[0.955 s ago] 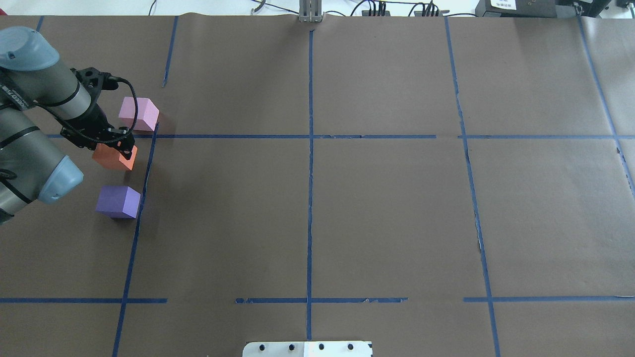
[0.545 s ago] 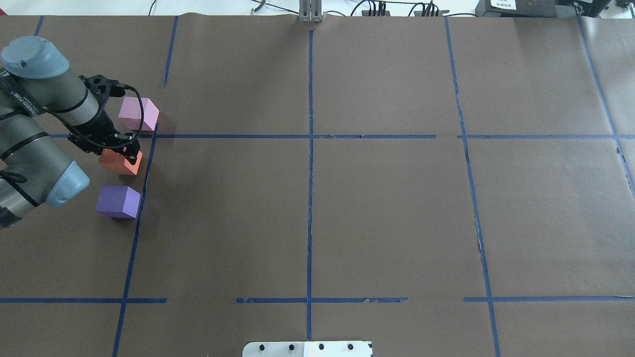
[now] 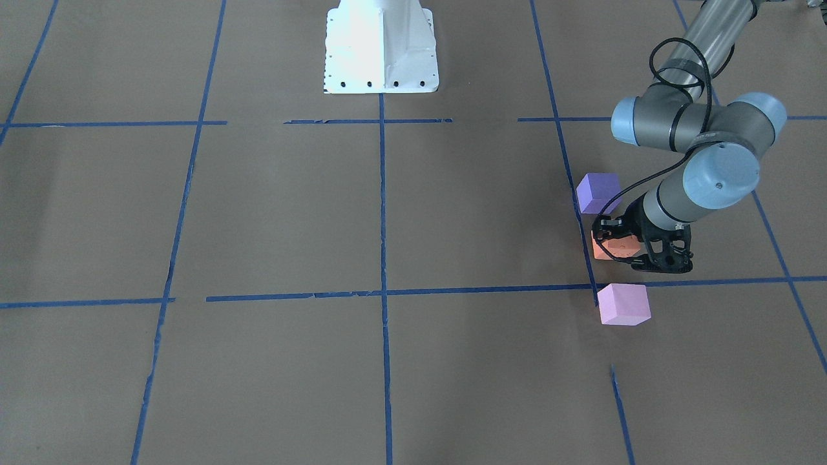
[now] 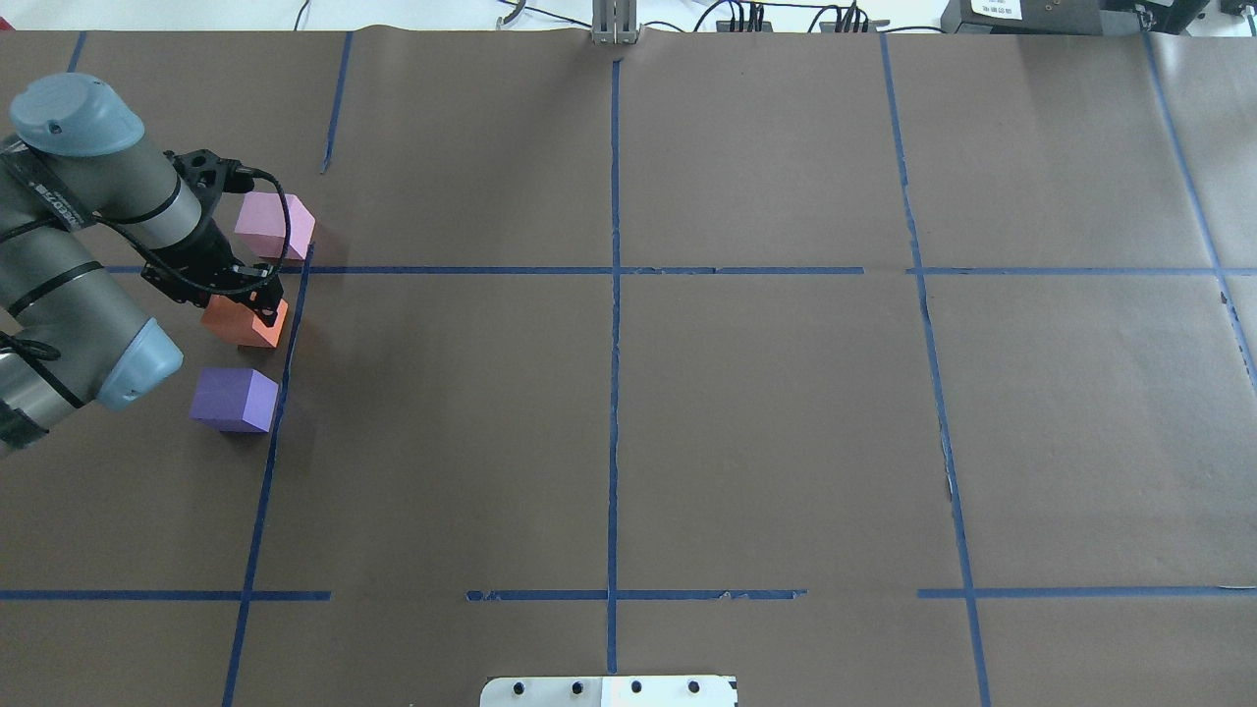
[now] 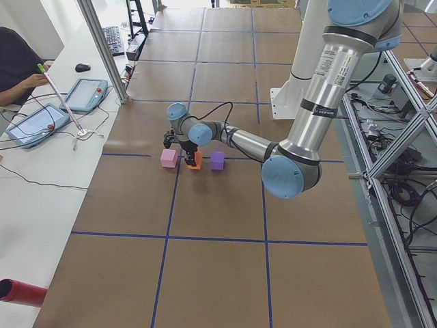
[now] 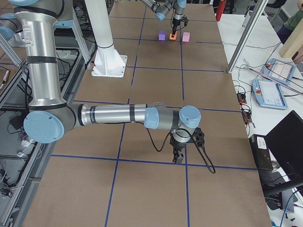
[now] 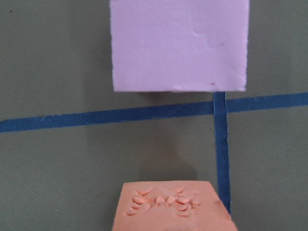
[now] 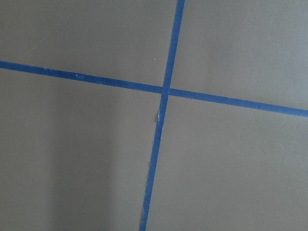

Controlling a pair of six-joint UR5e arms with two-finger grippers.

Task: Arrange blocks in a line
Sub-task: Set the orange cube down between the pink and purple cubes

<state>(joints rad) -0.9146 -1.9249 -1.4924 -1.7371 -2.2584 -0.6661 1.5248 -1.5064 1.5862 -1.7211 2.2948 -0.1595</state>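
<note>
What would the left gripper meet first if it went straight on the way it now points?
The orange block, which sits between its fingers. The left gripper points straight down, so the table apparently lies right beneath.

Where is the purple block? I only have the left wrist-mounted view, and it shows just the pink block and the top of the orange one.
Observer: The purple block sits on the robot's side of the orange block, with a small gap between them.
Operator: Is the gripper on the orange one?
Observer: Yes. In the front-facing view the left gripper is closed on the orange block, one finger on each side.
Operator: Do all three line up?
Observer: Roughly. In the overhead view they form a row beside the blue tape line, with the pink block farthest from the robot.
</note>
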